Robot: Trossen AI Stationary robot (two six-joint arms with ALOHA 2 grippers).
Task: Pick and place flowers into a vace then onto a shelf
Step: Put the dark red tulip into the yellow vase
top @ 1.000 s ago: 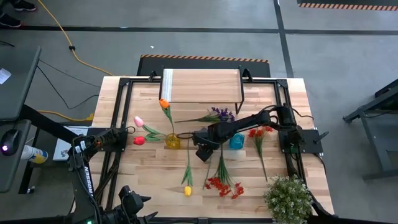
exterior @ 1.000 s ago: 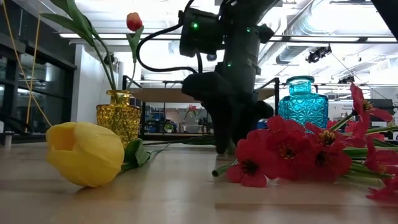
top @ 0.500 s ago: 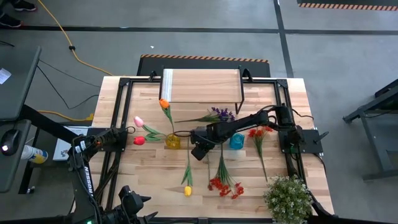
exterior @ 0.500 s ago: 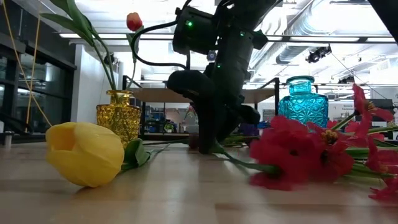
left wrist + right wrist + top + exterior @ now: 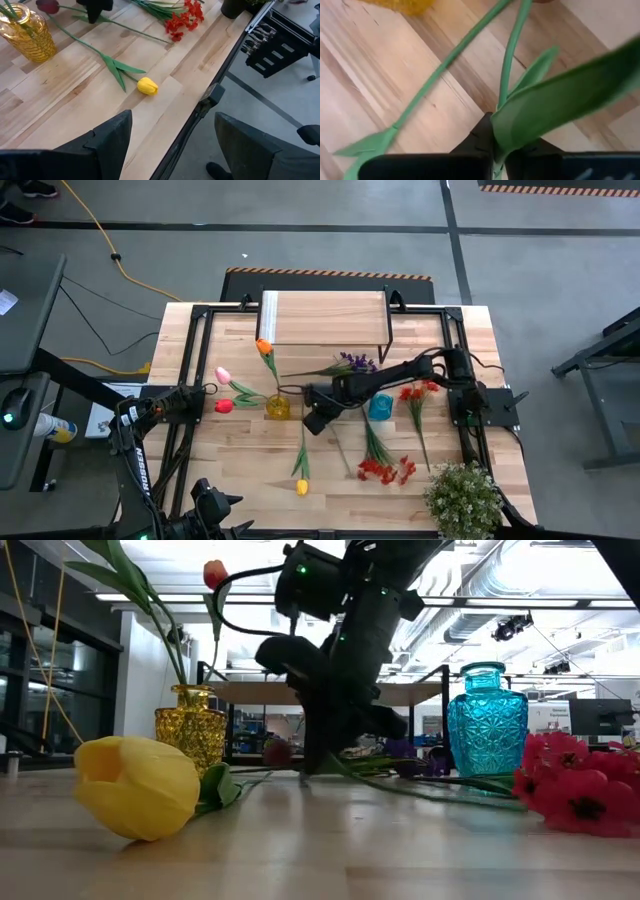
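nearest, a plump yellow tulip [image 5: 138, 787] lies on the grained wooden table [image 5: 240, 470]. behind stand two ribbed glass vases — one amber [image 5: 190, 725], one teal [image 5: 486, 718]. between them the right gripper [image 5: 313, 418] is low over the boards, its dark jaws pinched closed on a green stem [image 5: 512, 47] and leaf. the left gripper [image 5: 170, 145] waits open at the near edge. farthest, the plank-topped shelf [image 5: 322, 317].

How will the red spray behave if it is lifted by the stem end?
Probably light: the red spray is thin stems and small blossoms. Likely to droop, since a pinch at the stem end is far from the head. The thin stem may swivel in that pinch.
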